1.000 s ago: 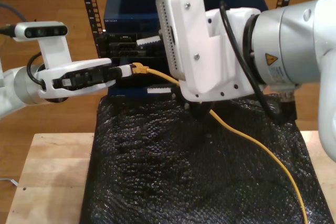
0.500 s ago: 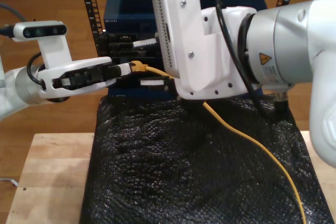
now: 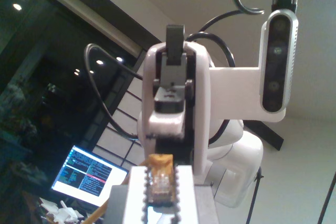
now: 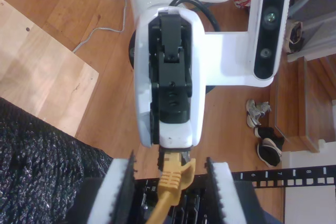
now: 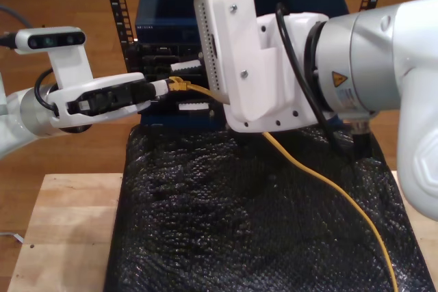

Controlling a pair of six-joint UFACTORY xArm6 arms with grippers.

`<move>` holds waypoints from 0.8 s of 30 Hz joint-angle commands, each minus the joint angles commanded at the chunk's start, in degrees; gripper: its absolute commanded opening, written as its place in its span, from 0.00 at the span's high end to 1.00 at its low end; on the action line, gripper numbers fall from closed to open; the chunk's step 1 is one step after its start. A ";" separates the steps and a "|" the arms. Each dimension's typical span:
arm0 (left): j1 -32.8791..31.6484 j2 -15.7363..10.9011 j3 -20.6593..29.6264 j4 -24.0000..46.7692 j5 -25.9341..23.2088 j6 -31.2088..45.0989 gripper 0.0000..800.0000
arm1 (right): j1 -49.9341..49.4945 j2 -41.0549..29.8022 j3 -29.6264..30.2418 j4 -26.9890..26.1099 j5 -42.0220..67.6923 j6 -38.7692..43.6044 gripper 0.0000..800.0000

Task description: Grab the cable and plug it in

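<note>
Two arms meet over the counter (image 5: pixel 65 230). In the exterior view, my first gripper (image 5: pixel 161 88) reaches in from nine o'clock, its tool clamped on the clear plug (image 5: pixel 179 85) at the tip of the cable (image 5: pixel 321 182). My second gripper (image 5: pixel 193 85) comes from three o'clock, its white serrated fingers (image 4: pixel 119 192) standing apart on either side of the yellow line just behind the plug, not touching it. From there the cable runs down across the black mat (image 5: pixel 226 237) toward five o'clock. Dark rack gear (image 5: pixel 164 11) sits behind, at twelve o'clock.
</note>
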 joint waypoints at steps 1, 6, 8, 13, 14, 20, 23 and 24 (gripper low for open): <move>0.00 0.00 0.00 0.00 0.00 0.00 0.99 | 0.00 0.00 0.00 0.09 0.09 0.00 0.59; 0.00 0.00 0.00 -0.18 0.00 0.00 0.99 | -0.09 0.00 0.00 0.18 0.09 0.00 0.61; 0.00 0.00 0.00 -0.18 0.00 0.00 0.99 | -0.09 0.00 0.00 0.18 0.09 0.00 0.63; 0.00 0.00 0.00 -0.18 0.09 0.00 0.99 | -0.09 -0.09 0.00 0.26 0.00 0.09 0.70; 0.00 0.00 0.00 -0.18 0.09 0.00 0.99 | -0.09 -0.09 0.09 0.35 0.00 0.09 0.72; 0.00 0.09 0.00 -0.18 0.09 -0.09 0.99 | -0.09 -0.09 0.18 0.35 0.00 0.09 0.87; 0.00 0.18 0.00 -0.18 0.09 -0.09 0.99 | -0.09 -0.18 0.35 0.70 -0.79 0.09 0.96; 0.00 0.26 0.00 -0.18 0.09 -0.09 0.99 | -0.09 -0.18 0.35 1.41 -0.88 0.09 0.97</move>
